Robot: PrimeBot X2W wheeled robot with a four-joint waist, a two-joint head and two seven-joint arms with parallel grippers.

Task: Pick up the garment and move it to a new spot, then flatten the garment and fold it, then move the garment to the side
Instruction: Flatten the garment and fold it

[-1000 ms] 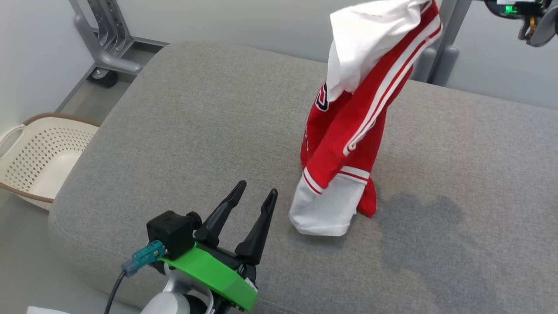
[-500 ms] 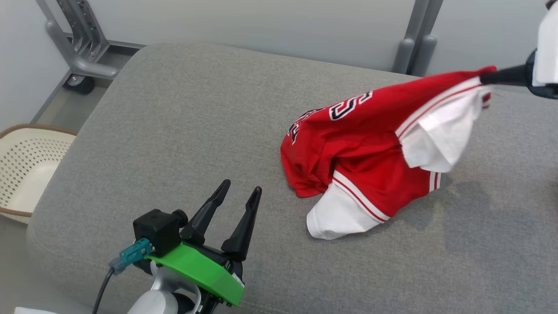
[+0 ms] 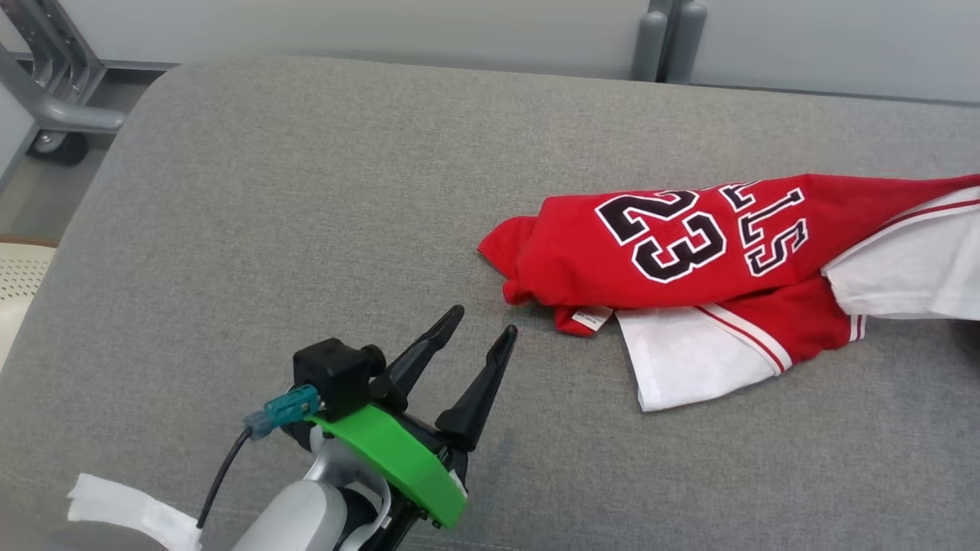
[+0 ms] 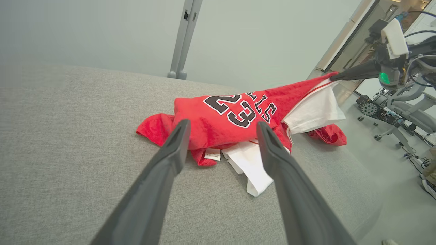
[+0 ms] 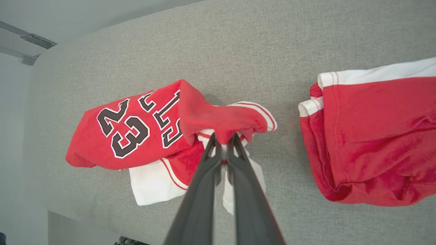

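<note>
— Where's the garment?
— Your garment (image 3: 674,252), the red jersey numbered 23 with white sleeves, lies crumpled on the grey cushion (image 3: 306,191), toward its right edge, about midway between the far and near edges. One end rises off the cushion.
— What's lifting it?
— Your right gripper (image 5: 223,137), its fingers pinched tight on a red fold.
— And the left?
— Your left gripper (image 3: 485,320) hovers by the near edge, just left of the garment, fingers spread wide, holding nothing.
</note>
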